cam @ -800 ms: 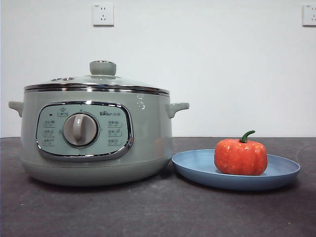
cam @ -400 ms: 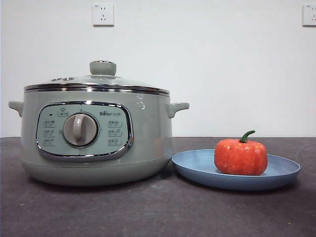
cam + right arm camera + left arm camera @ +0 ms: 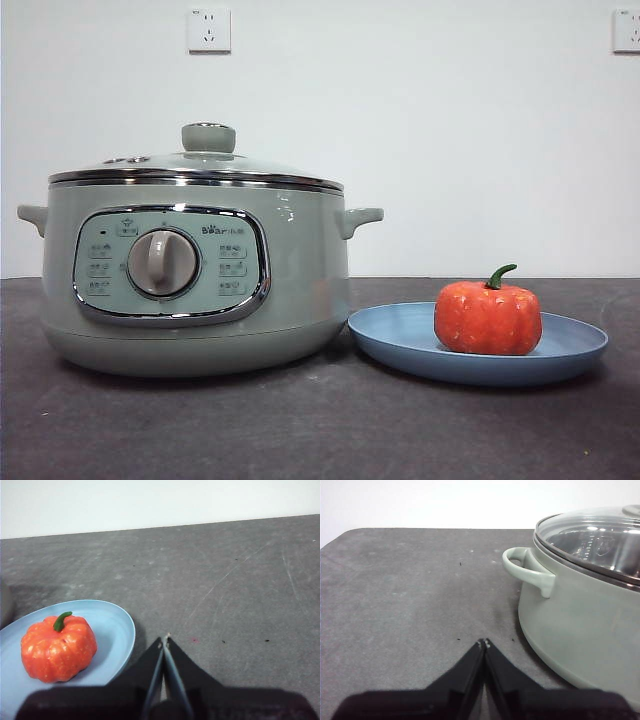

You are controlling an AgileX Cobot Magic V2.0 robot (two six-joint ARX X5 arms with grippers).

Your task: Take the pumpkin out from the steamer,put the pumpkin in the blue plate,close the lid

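The orange pumpkin (image 3: 488,318) (image 3: 58,647) with its green stem rests upright in the blue plate (image 3: 400,335) (image 3: 117,625), just right of the steamer (image 3: 300,280) (image 3: 580,630). The glass lid (image 3: 200,165) (image 3: 592,537) sits closed on the steamer, its pale green knob on top. My left gripper (image 3: 483,642) is shut and empty, low over the dark table beside the steamer's side handle. My right gripper (image 3: 165,639) is also shut and empty, hovering over the table beside the plate's rim. Neither arm appears in the front view.
A dark grey table (image 3: 320,430) carries everything, with a white wall behind it. Two wall sockets (image 3: 208,29) hang high on the wall. Bare tabletop stretches beside the steamer in the left wrist view and beyond the plate in the right wrist view.
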